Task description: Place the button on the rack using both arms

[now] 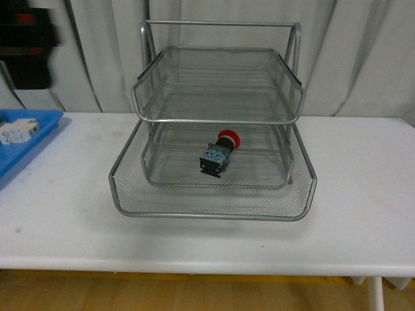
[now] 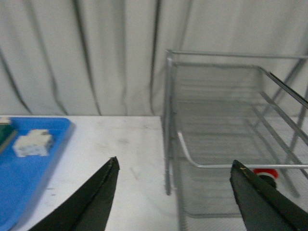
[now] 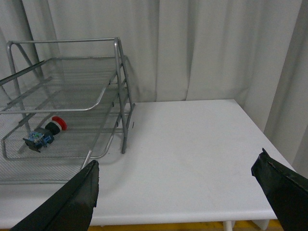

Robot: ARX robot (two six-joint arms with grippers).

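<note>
The silver wire-mesh rack (image 1: 214, 120) stands mid-table with two tiers. On its bottom tier lies the button (image 1: 219, 153), red cap toward the back, black-and-bluish body toward the front. The right wrist view has the button (image 3: 44, 132) on its side inside the rack (image 3: 72, 82). From the left wrist only a sliver of the red cap (image 2: 265, 172) shows behind one finger, inside the rack (image 2: 226, 139). My left gripper (image 2: 174, 168) is open, held back from the rack's left side. The right gripper (image 3: 177, 161) is open in front of the table's edge, facing the bare table to the rack's right. Only the left arm appears in the front view.
A flat blue tray (image 1: 26, 139) with a white blocky component (image 1: 18, 130) sits at the table's left end; from the left wrist the tray (image 2: 21, 180) and component (image 2: 32, 142) show too. The white table (image 3: 192, 144) ends in edges at right and front. Grey curtains hang behind.
</note>
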